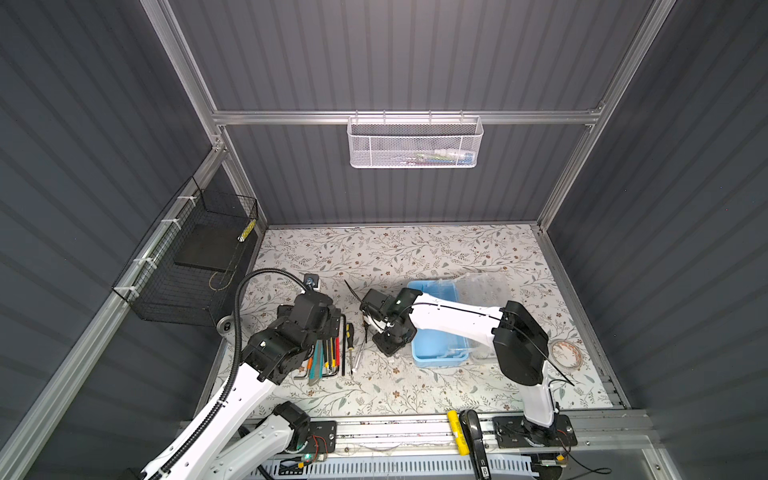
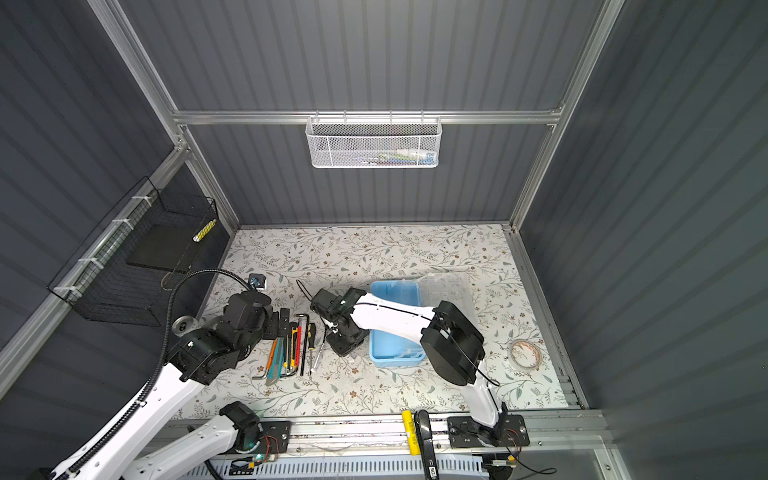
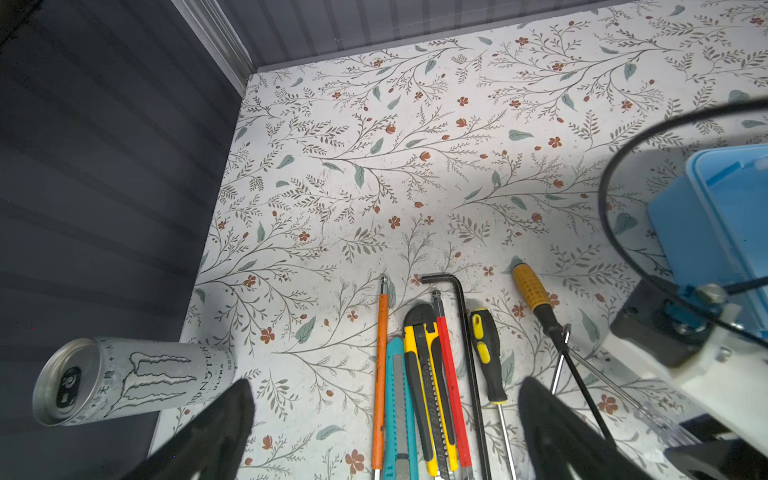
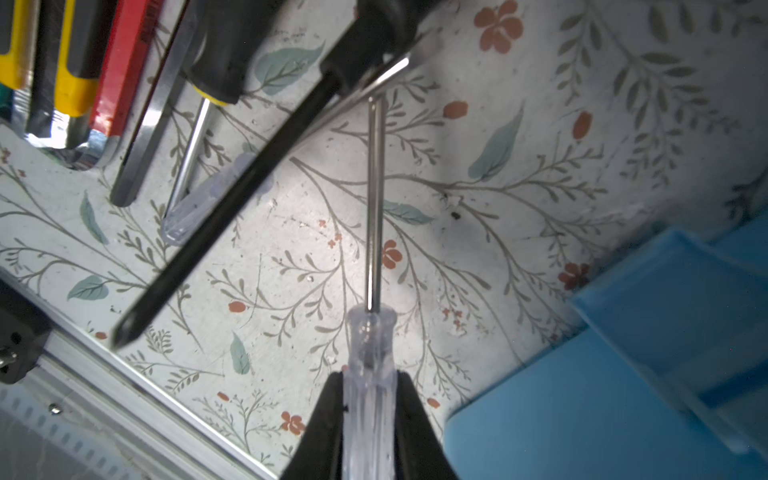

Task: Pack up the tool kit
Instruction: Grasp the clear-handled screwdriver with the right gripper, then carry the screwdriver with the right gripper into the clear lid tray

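Note:
The tool kit's light blue base (image 1: 436, 349) stands open right of the table's middle, its clear lid (image 1: 488, 286) folded back to the right. My right gripper (image 4: 369, 376) is just left of the base, shut on the clear handle of a screwdriver (image 4: 370, 345). That screwdriver's steel shaft (image 4: 374, 199) points toward a black-shafted screwdriver (image 4: 232, 195). My left gripper (image 3: 386, 384) hangs open above a row of tools: an orange tool (image 3: 380, 357), a teal cutter (image 3: 397, 395), a yellow cutter (image 3: 419, 374), a red tool (image 3: 451, 382), a hex key (image 3: 465, 332) and a black-yellow screwdriver (image 3: 486, 349).
A silver drink can (image 3: 124, 378) lies at the table's left edge. A tape roll (image 1: 563, 353) lies right of the kit. A white mesh basket (image 1: 415, 141) hangs on the back wall. A black wire basket (image 1: 187, 266) hangs on the left wall.

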`<action>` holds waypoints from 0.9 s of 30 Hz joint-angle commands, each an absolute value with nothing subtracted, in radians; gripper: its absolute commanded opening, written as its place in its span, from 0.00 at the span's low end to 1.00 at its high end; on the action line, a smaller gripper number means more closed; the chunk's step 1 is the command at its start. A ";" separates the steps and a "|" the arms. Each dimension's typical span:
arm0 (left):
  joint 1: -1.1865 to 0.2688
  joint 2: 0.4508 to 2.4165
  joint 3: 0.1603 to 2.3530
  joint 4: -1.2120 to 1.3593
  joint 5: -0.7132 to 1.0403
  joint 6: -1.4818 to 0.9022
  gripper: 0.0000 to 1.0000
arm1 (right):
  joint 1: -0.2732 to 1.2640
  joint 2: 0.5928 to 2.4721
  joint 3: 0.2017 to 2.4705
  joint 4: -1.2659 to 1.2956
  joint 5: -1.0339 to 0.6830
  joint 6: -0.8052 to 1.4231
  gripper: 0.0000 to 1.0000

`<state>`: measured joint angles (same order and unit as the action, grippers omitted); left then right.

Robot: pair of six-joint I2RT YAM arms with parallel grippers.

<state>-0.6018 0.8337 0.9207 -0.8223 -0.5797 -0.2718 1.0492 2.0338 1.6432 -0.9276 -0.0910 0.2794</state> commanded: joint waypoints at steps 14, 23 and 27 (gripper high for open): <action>-0.580 0.867 0.922 -0.781 -0.552 -0.233 0.99 | 0.938 1.839 1.602 -0.994 -0.242 0.265 0.00; -0.571 0.909 0.920 -0.774 -0.531 -0.218 0.99 | 0.751 1.598 1.424 -0.871 -0.189 0.309 0.00; -0.563 0.926 0.923 -0.772 -0.525 -0.215 1.00 | 0.670 1.503 1.365 -0.881 -0.143 0.297 0.00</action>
